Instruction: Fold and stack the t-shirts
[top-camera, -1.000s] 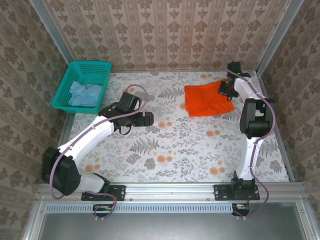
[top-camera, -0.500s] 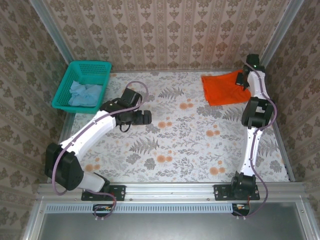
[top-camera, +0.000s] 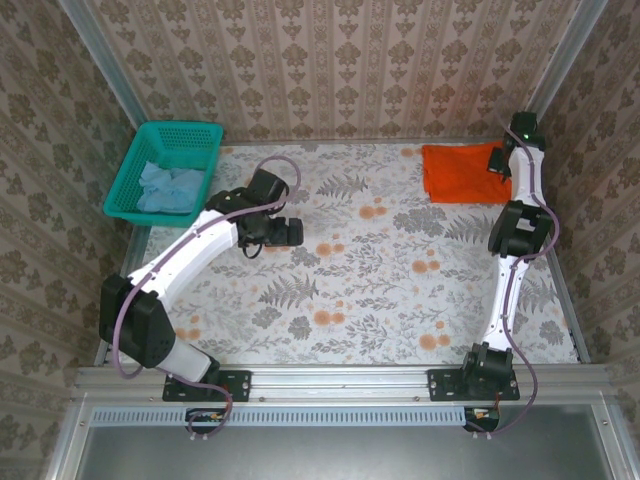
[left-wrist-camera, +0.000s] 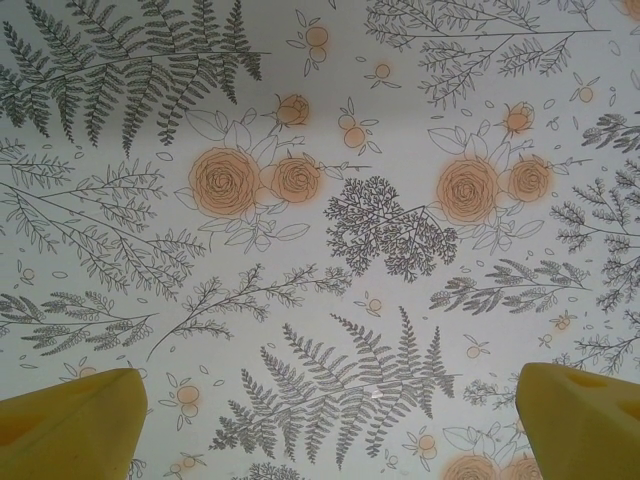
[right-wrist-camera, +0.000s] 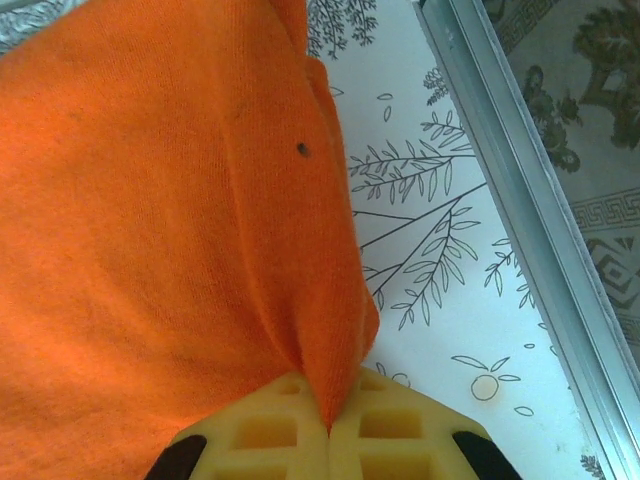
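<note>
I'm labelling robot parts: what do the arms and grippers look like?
The left arm and right arm have white links, black joints and bases, and purple cables alongside. The left gripper has yellow wedge fingers; the right gripper has yellow pads with square recesses.

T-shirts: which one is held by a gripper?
The orange t-shirt, pinched at its edge by the right gripper; the light-blue t-shirt lies crumpled in the teal basket.

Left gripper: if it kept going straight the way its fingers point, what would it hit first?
Most likely the floral tabletop. The left gripper is open, and the wrist view has that printed surface straight ahead between its fingers. How far off it is cannot be judged.
</note>
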